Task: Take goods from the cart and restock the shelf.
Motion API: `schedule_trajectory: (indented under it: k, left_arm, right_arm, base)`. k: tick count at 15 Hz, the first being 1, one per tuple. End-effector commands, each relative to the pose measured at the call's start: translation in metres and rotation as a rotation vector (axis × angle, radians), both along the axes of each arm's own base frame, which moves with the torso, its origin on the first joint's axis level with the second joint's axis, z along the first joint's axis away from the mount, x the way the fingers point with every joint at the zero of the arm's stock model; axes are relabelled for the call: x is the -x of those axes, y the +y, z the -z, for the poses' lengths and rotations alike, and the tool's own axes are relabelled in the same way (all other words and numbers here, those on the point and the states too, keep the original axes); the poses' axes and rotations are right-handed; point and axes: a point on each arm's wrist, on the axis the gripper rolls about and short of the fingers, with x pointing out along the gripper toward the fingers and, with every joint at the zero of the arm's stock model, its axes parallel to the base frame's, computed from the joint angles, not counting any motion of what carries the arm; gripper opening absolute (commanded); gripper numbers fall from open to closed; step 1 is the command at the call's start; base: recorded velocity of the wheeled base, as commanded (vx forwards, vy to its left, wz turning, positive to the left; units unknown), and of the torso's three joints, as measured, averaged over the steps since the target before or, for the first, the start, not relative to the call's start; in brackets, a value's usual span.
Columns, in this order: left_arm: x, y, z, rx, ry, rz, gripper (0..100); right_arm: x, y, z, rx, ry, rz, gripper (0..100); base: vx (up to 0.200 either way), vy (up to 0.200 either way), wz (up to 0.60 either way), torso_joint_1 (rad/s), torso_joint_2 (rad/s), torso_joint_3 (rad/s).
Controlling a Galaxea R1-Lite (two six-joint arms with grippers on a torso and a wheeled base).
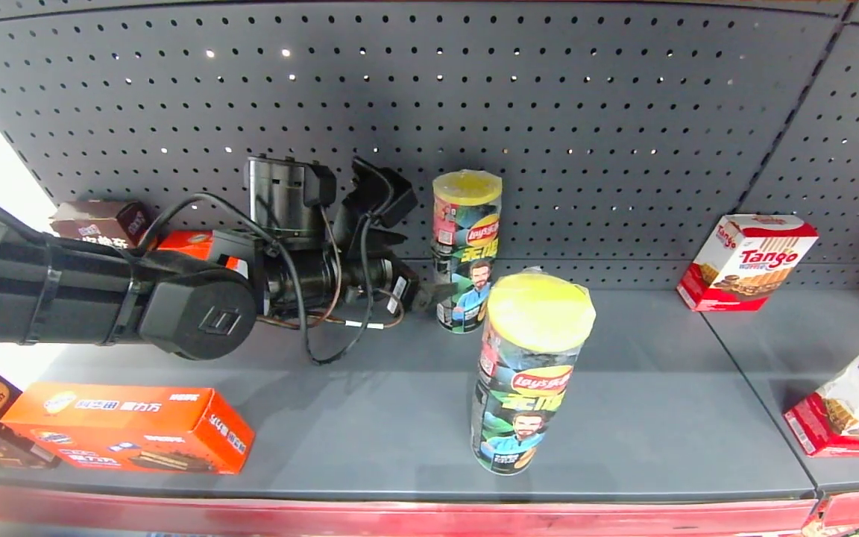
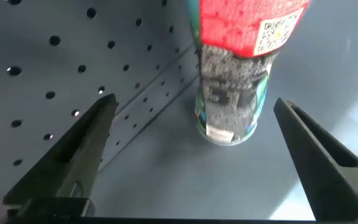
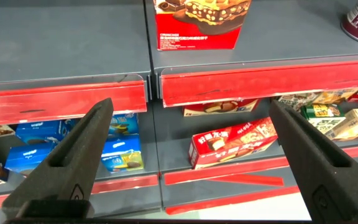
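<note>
Two chip cans stand upright on the shelf (image 1: 370,418): the rear can (image 1: 467,253) by the pegboard (image 1: 549,112), the front can (image 1: 530,373) nearer the edge. My left gripper (image 1: 429,294) sits wide open just beside the rear can, holding nothing (placed, I judge). My right gripper (image 3: 191,104) is also wide open and empty, so any further restocking is yet to begin.

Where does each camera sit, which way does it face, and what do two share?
Head view: on the head, facing forward and down at the shelf; left arm and left gripper show beside the rear chip can.
Left wrist view: on the left wrist, facing past the open left gripper at that can.
Right wrist view: on the right wrist, facing past the open right gripper at red shelf edges and boxes below.
Shared: the rear chip can, in head and left wrist views.
</note>
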Motion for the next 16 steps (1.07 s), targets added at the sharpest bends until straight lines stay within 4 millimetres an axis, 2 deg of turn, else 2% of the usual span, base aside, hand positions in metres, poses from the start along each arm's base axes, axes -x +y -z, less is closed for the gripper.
schedule_trajectory:
  k: [1,16]
  left_arm:
    - [-0.004,-0.003,0.007,-0.002,0.014,-0.026,100]
    - [-0.014,0.014,0.006,0.016,0.020,-0.202,100]
  right_arm:
    - [0.000,0.000,0.000,0.000,0.002,0.001,100]
    - [0.000,0.000,0.000,0.000,0.002,0.001,100]
  base:
    - [0.000,0.000,0.00,0.000,0.00,0.000]
    - [0.000,0.000,0.00,0.000,0.00,0.000]
